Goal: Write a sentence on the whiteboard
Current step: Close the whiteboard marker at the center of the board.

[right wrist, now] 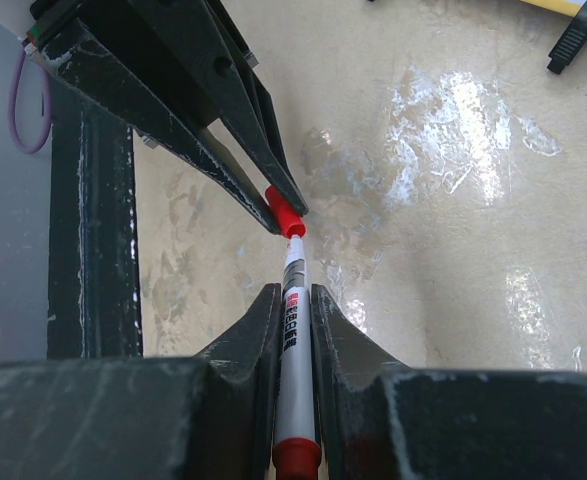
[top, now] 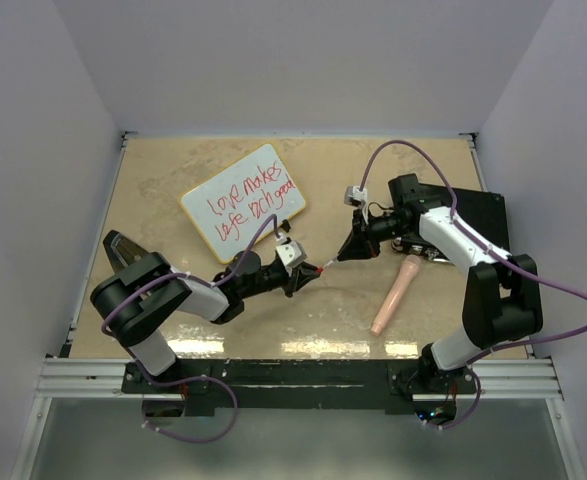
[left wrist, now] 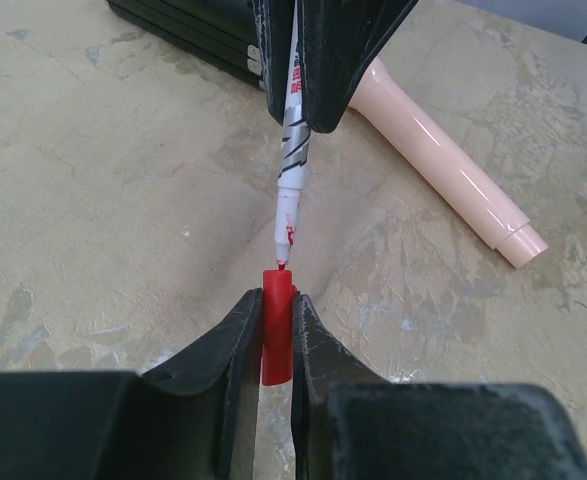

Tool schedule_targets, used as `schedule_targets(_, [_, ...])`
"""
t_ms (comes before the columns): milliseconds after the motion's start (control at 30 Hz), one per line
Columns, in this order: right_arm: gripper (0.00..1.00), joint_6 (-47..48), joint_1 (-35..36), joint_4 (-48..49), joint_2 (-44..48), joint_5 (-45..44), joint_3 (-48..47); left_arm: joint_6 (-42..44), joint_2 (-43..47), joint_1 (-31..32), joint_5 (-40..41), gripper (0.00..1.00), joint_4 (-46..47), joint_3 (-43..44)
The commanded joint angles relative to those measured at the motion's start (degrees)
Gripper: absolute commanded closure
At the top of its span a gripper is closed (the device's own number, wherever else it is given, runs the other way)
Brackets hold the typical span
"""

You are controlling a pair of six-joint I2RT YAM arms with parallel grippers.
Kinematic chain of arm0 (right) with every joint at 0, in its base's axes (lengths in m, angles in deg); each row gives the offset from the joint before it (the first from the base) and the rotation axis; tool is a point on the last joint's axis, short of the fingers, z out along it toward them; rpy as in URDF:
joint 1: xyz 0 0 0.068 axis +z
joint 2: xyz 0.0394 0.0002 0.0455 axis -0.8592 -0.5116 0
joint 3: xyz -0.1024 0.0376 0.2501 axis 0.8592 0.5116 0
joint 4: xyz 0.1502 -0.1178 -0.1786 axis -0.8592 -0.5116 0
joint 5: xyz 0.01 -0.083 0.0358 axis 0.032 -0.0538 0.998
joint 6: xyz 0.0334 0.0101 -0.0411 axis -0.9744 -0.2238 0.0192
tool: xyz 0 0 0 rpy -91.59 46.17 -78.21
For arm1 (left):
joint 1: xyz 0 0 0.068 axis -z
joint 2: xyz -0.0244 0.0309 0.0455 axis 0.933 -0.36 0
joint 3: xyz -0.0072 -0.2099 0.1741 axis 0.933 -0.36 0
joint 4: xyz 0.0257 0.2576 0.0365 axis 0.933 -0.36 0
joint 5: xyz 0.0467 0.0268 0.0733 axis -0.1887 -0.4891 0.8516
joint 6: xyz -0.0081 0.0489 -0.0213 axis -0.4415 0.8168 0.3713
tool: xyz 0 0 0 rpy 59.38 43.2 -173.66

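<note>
The left gripper (left wrist: 276,300) is pinching the red cap (left wrist: 277,345), and the right gripper (right wrist: 293,295) is clamping the marker (right wrist: 295,330), its tip seemingly touching the cap's mouth. Keeping both on one axis is mattering most. The whiteboard (top: 265,160), bearing the sentence (top: 248,200), is lying beyond the left wrist, apart from both.

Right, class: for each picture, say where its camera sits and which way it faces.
Top: above and behind the robot, looking down on whiteboard, left arm and right arm.
Left wrist: looks along the left hand, shut on the red cap.
Right wrist: along the right hand, shut on the marker.
Shared: both wrist views show cap and marker.
</note>
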Motion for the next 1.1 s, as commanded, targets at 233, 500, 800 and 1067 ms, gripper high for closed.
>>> schedule_targets(233, [1.00,-0.07,-0.05,0.24,-0.28,2.77,-0.18,-2.32,-0.03,-0.53,-1.89,1.00,7.46,-0.34])
schedule_targets(500, [1.00,0.46,0.04,-0.55,-0.72,4.00,-0.27,-3.81,-1.17,-0.44,-3.03,1.00,8.77,0.98])
schedule_targets(800, [1.00,3.01,0.04,-3.01,-2.13,5.06,-0.71,-9.44,-3.81,-0.44,-0.40,1.00,19.67,1.59])
schedule_targets(1067, [1.00,3.10,0.65,-2.66,-2.31,3.04,-0.54,-4.00,-3.20,-0.44,-1.80,1.00,13.89,7.56])
